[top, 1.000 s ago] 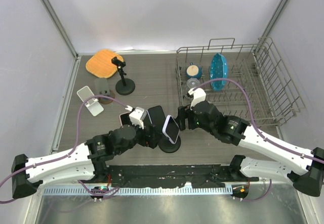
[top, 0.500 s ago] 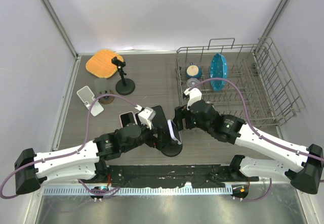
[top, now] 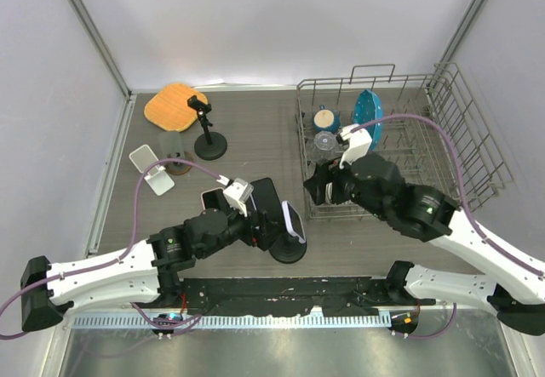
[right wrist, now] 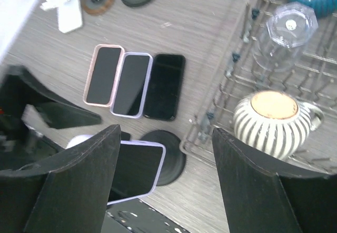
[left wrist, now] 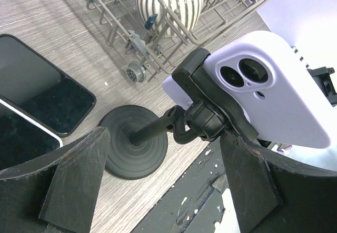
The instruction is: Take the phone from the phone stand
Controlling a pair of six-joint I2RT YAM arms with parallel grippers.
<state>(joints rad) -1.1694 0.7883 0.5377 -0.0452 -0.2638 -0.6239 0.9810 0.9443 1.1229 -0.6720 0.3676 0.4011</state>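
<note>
The phone (left wrist: 274,85), in a pale lilac case, sits clamped in the phone stand (left wrist: 134,143), tilted, with its camera side facing the left wrist camera. The round black base of the stand rests on the surface (right wrist: 200,22), just beside the dish rack (right wrist: 231,80). The left claw (left wrist: 166,154) is spread wide, one finger on each side of the stand's stem, and it pinches nothing. The right claw (right wrist: 164,138) hangs to the right of the stand, also spread and holding nothing. Three other phones (right wrist: 134,83) lie flat side by side near the base. A striped mug (right wrist: 274,122) stands inside the rack.
</note>
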